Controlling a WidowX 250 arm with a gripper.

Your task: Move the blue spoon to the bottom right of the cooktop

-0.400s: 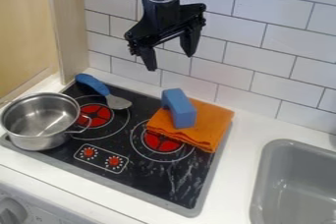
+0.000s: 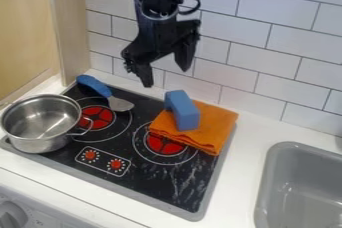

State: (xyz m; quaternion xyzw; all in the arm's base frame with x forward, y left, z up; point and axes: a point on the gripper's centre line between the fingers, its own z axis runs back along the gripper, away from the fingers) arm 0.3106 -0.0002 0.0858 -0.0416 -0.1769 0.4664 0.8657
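Observation:
High over the back of the cooktop hangs my gripper [image 2: 166,76], its two fingers spread apart with nothing between them. The blue spoon [image 2: 95,86] lies at the back left corner of the black cooktop [image 2: 147,184], below the gripper and to its left. Its blue handle points to the back left, and its grey head rests by the rear edge of the left red burner. The cooktop's front right part is bare, with pale streaks on its surface.
A steel pot [image 2: 41,124] stands on the cooktop's left side, its handle toward the left burner. An orange cloth [image 2: 217,122] with a blue block [image 2: 183,111] on it covers the back right. A grey sink [image 2: 297,187] is at right, a tiled wall behind.
My gripper has moved down and slightly left, its fingers still apart. The spoon, pot, cloth and block have stayed where they were.

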